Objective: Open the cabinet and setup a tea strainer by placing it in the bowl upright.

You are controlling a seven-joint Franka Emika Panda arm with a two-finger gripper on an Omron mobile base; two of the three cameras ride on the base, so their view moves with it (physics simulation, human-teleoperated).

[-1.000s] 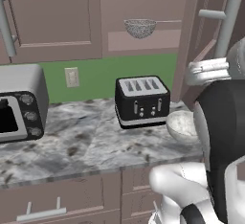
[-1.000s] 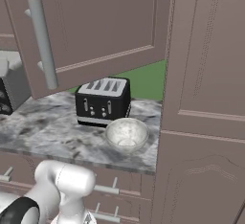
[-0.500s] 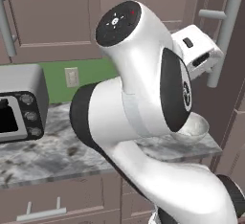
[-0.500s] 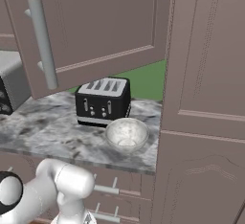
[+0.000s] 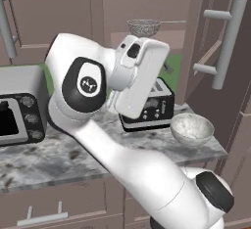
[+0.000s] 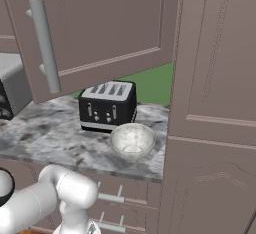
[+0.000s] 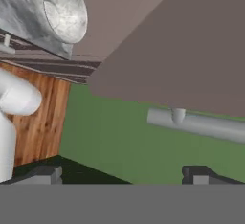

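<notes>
The cabinet door (image 5: pixel 215 52) stands swung open, its long grey bar handle (image 5: pixel 225 42) facing out. On the inner shelf sits the silver mesh tea strainer (image 5: pixel 143 26), its thin handle pointing right. The speckled off-white bowl (image 5: pixel 191 127) rests on the marble counter right of the toaster, and it appears again as the bowl (image 6: pixel 132 140) and the bowl (image 7: pixel 64 10). My white hand (image 5: pixel 139 76) hangs in front of the toaster, below the shelf. My gripper (image 7: pixel 122 175) is open with nothing between its fingertips (image 7: pixel 43 174). The door's handle (image 7: pixel 196 125) crosses just beyond them.
A black toaster (image 6: pixel 107 105) stands behind the bowl. A silver toaster oven (image 5: pixel 17 108) sits at the counter's left. Low drawers (image 6: pixel 112 198) run under the counter. The open door (image 6: pixel 100 23) overhangs the counter, and a tall closed cabinet front (image 6: pixel 215 103) is at the right.
My arm has swung up from the lower right and across the left base view. The hand now sits in front of the toaster. Door, strainer and bowl have not moved.
</notes>
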